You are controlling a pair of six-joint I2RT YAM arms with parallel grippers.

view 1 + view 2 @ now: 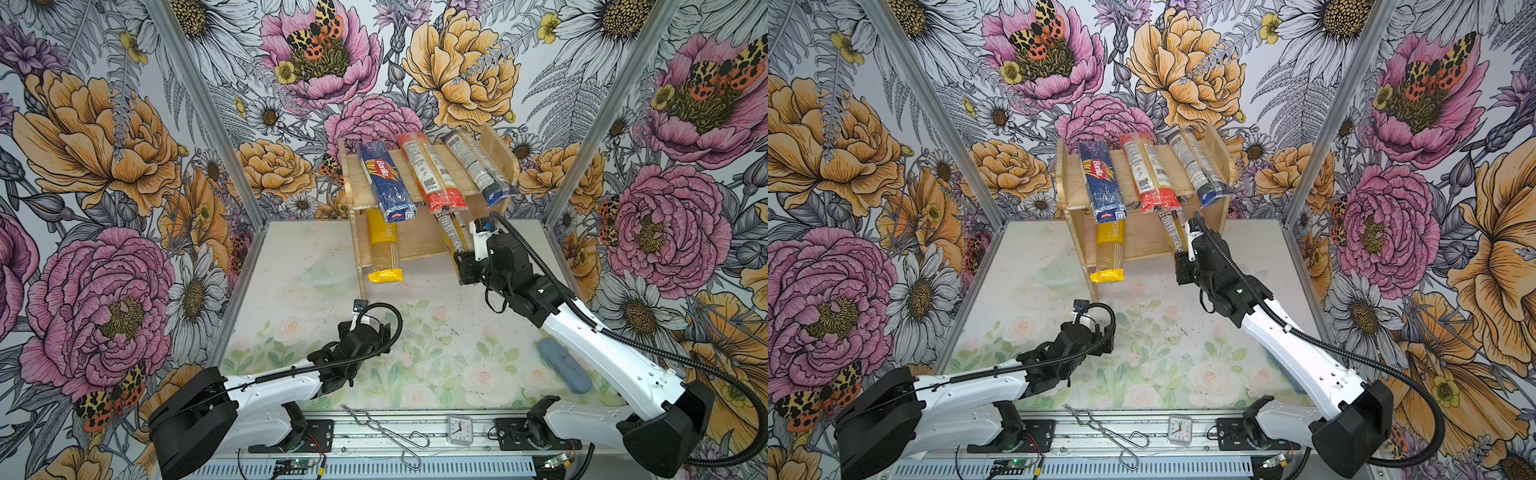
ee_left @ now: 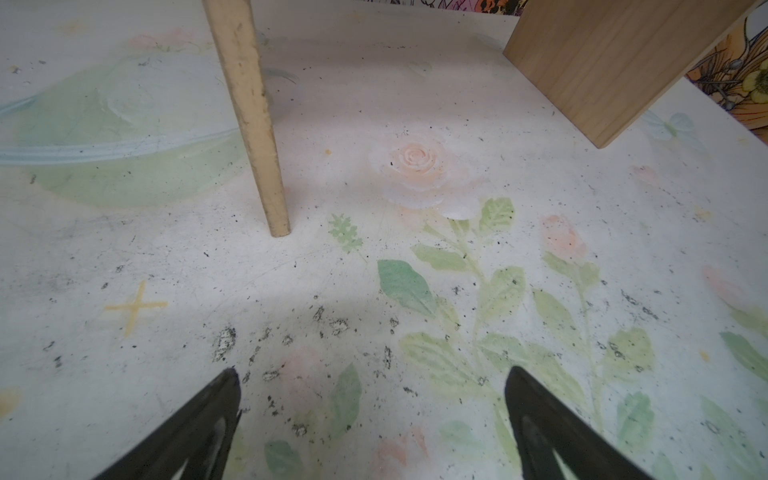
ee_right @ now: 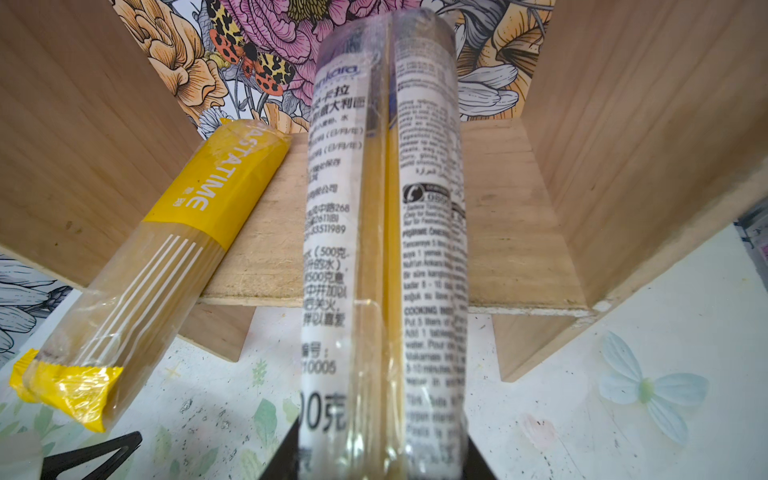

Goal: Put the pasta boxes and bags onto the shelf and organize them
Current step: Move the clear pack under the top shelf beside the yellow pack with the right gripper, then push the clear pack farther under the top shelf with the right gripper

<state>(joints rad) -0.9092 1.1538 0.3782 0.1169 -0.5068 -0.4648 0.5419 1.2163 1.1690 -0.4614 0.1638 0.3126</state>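
Clear pack [image 3: 384, 249], R gripper [image 1: 458, 254] clamping its near end, is angling into shelf [image 3: 503, 216] lower tier, near yellow pack [image 3: 187, 232]. Prob. light, stiff, brittle, slick film; holding nearer mid-length looks steadier. L gripper [image 2: 372, 374] is gaping wide, empty.

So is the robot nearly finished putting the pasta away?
Nearly. Done: the blue box, red-ended pack and dark-ended pack lie on top of the shelf, the yellow pack on its lower board. In hand: the right gripper holds the last clear pack, partly in the lower level. Still to do: letting go. The left gripper is open, empty.
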